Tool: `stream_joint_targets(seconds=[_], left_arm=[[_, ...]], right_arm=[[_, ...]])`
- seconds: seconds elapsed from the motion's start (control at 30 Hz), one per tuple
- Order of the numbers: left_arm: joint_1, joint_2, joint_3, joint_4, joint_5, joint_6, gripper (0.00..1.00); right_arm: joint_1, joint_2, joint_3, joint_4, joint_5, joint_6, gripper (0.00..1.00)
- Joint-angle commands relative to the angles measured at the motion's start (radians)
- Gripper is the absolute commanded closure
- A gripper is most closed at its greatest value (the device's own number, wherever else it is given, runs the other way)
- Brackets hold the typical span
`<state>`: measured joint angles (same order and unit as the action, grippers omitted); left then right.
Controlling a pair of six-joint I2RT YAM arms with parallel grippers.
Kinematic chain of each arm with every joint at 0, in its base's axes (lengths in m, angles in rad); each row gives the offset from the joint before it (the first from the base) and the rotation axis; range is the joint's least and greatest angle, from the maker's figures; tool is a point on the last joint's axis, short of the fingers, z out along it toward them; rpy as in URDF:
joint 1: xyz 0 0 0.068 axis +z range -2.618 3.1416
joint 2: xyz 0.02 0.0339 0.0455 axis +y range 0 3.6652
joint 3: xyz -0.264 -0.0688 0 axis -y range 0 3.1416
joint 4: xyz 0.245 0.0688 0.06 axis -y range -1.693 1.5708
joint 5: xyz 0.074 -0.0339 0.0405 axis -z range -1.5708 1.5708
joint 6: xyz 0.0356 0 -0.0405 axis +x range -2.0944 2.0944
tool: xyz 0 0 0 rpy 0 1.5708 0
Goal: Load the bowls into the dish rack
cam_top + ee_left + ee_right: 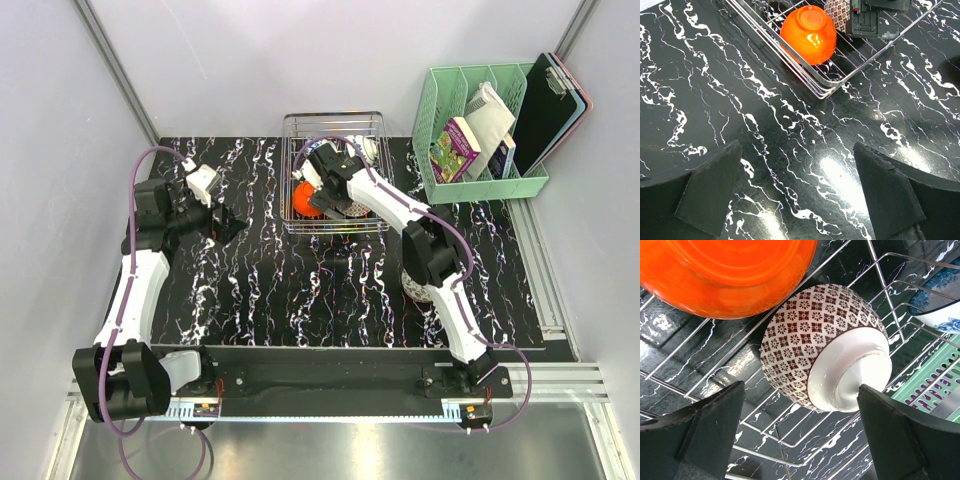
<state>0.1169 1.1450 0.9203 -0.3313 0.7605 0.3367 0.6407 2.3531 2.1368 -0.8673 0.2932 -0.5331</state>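
Note:
The silvery wire dish rack (pixel 335 122) stands at the back middle of the table. In it an orange-red bowl (pixel 306 200) lies upside down, also in the left wrist view (pixel 810 32) and the right wrist view (pixel 730 270). A brown net-patterned bowl (pixel 815 340) lies tipped on the rack bars beside it, foot toward the camera. My right gripper (pixel 800 390) is open inside the rack (pixel 790 442), its fingers either side of that bowl. A blue-and-white bowl (pixel 940 300) sits further back in the rack. My left gripper (pixel 796 147) is open and empty over the table, left of the rack (pixel 825 90).
A mint-green organiser (pixel 485 130) with books and a clipboard stands at the back right. A pale round thing (pixel 415 285) shows partly under the right arm's elbow. Grey walls close in on the left, back and right.

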Motion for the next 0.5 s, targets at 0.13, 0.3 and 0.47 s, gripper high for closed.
stream_joint_targets(seconds=[0.13,0.3,0.47], left_arm=[[0.009,-0.031,0.035,0.012,0.046,0.010,0.01],[0.007,-0.037,0.029,0.008,0.042,0.021,0.01],[0.009,-0.033,0.025,0.008,0.046,0.018,0.01]], right_arm=[[0.008,-0.072,0.035,-0.059,-0.091,0.045,0.04],[0.010,-0.121,0.063,-0.061,-0.172,0.065,0.20],[0.010,-0.147,0.069,-0.061,-0.218,0.090,0.43]])
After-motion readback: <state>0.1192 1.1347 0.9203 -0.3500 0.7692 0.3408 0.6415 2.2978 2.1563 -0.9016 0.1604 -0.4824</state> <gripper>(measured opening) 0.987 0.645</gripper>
